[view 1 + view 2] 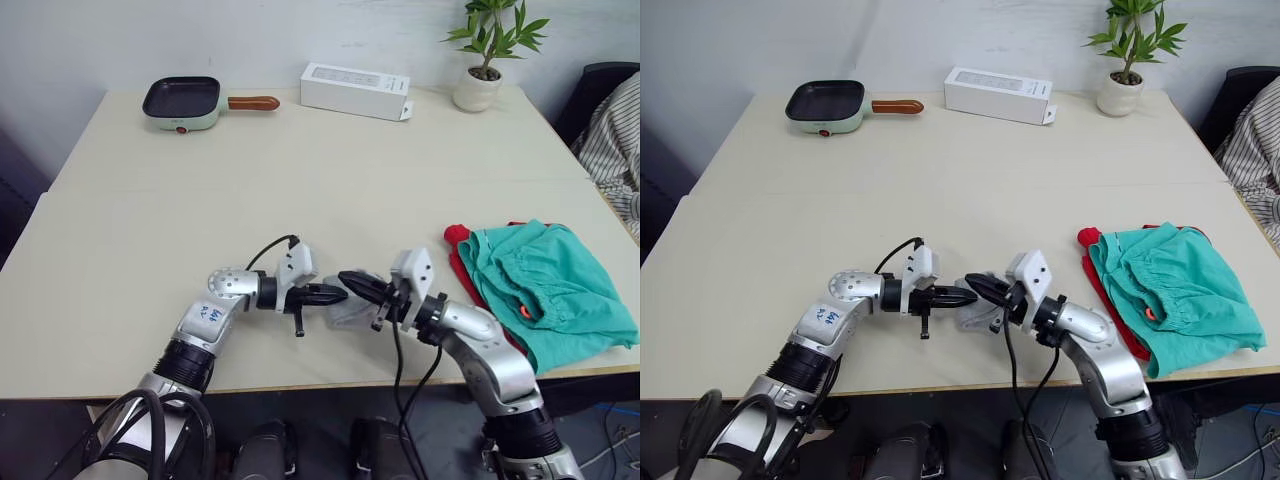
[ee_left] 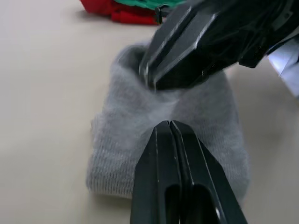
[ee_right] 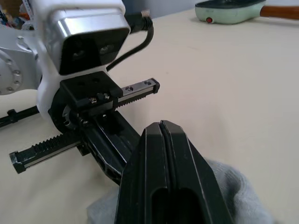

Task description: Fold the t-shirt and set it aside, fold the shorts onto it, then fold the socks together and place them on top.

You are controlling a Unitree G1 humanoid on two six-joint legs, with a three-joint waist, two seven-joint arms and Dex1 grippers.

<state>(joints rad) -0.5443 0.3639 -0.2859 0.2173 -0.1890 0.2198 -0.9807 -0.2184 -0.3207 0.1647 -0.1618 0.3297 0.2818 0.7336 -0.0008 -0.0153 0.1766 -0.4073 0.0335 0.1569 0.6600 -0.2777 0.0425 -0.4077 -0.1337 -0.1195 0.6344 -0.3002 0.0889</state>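
Near the table's [image 1: 120, 300] front edge, just left of the shorts [image 1: 545, 285], the socks [image 1: 352, 312] lie as a small grey bundle between the 2 grippers, which meet nose to nose over it. The left gripper [image 2: 169, 128] has its fingers pressed together with no gap, tips resting on the knit; whether any cloth is pinched is not clear. The right gripper [image 1: 352, 281] is likewise closed tight, its tips at the bundle's far edge. The shorts lie bunched over the t-shirt [image 1: 458, 240], of which only a red rim shows. The likely risk is that the closed tips slide over the knit and push the bundle apart instead of folding it, or that the 2 grippers knock together. The bundle is partly covered by the fingers, so 1 sock cannot be told from 2.
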